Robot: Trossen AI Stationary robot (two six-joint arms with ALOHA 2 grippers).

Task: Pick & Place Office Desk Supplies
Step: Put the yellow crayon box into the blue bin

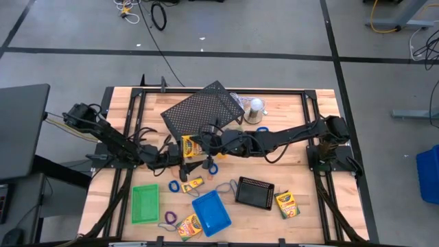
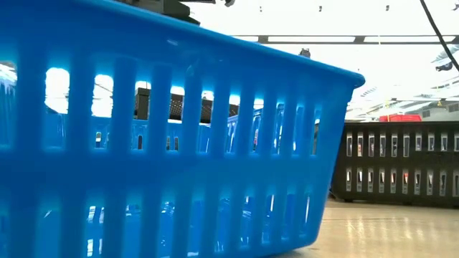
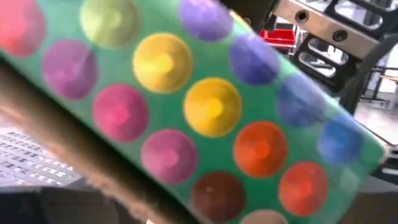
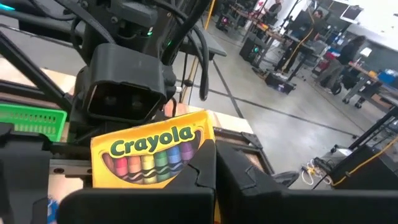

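Observation:
A yellow crayon box (image 1: 191,146) is up off the table at mid-table, between my two grippers. My left gripper (image 1: 180,154) comes from the table's left and is shut on the box. The left wrist view is filled by the box's green dotted back (image 3: 205,112). My right gripper (image 1: 204,145) comes from the right and is shut. Its fingers stand together at the box's Crayola front (image 4: 152,152). Further crayon boxes (image 1: 287,204) (image 1: 188,224) (image 1: 193,184) lie flat on the table, with blue loops (image 1: 173,186) (image 1: 212,168) near them. My left gripper holds the crayon box from the table's left, at its back side (image 4: 177,112). The box itself hides the fingers and the place of contact. The box is lifted clear of the table and stands nearly upright, slightly tilted.
The green tray (image 1: 145,204), blue tray (image 1: 211,211) (image 2: 179,143) and black mesh tray (image 1: 254,193) (image 2: 401,165) sit along the near side. A large black mesh rack (image 1: 202,110) and a silver dome (image 1: 255,105) stand at the far side. A purple loop (image 1: 167,218) lies near the green tray.

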